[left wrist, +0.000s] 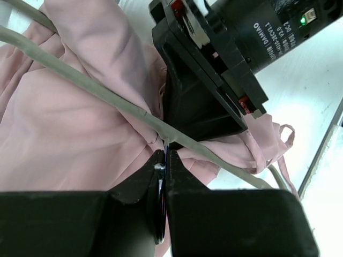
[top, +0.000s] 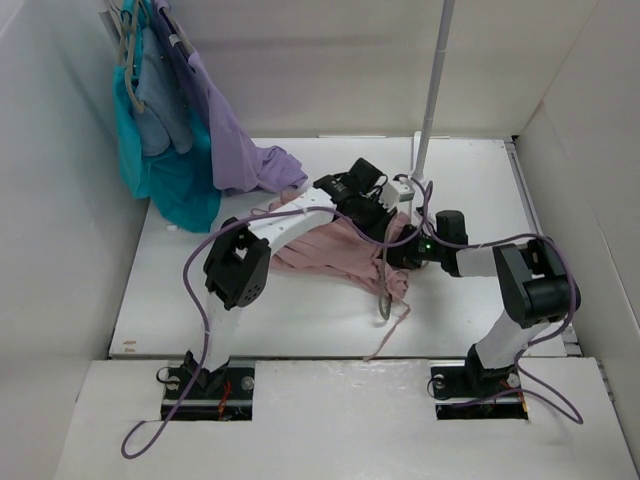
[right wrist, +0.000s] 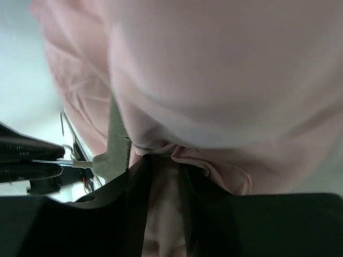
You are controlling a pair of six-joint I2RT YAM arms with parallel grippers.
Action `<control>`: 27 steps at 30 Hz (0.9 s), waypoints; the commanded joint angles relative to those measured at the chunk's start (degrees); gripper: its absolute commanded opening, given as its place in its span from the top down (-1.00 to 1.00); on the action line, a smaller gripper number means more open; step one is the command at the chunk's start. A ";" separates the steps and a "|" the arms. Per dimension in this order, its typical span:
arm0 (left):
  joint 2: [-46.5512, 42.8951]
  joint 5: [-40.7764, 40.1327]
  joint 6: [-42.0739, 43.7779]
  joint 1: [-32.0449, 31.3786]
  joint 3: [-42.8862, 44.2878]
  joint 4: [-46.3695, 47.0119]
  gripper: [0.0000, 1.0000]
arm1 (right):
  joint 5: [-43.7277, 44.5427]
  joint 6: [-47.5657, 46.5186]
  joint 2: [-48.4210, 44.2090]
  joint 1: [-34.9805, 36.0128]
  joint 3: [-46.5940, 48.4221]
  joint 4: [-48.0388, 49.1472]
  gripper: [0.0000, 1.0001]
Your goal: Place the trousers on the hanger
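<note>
Trousers (top: 320,245) lie bunched mid-tabletop (top: 300,320). Left fingers (left wrist: 139,182) are clamped on the hanger (left wrist: 96,88) hook over them. Right fingers (right wrist: 134,182), at their 3 o'clock edge, stand apart with fabric between. Best hold the bar steady and feed fabric evenly over it.

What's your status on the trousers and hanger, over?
Left gripper shut on hanger. Right gripper open, trousers between its jaws. Trousers bunched on table, nothing blocking.
</note>
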 commanded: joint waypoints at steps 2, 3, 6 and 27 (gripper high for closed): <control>1.37 -2.77 0.47 -3.10 -1.40 4.05 1.00 | 12.80 3.02 -3.81 -1.09 -0.68 -12.82 0.27; 1.37 -2.78 0.47 -3.10 -1.40 4.05 1.00 | 14.50 3.55 -4.60 -2.23 -0.68 -15.18 0.27; 1.37 -4.71 1.08 -3.72 -1.40 3.52 1.00 | 17.67 4.17 -7.67 -4.26 -0.07 -18.53 0.27; 2.95 -6.64 1.61 -4.77 2.12 1.42 1.00 | 26.40 -6.28 -25.88 1.87 5.22 -34.58 0.11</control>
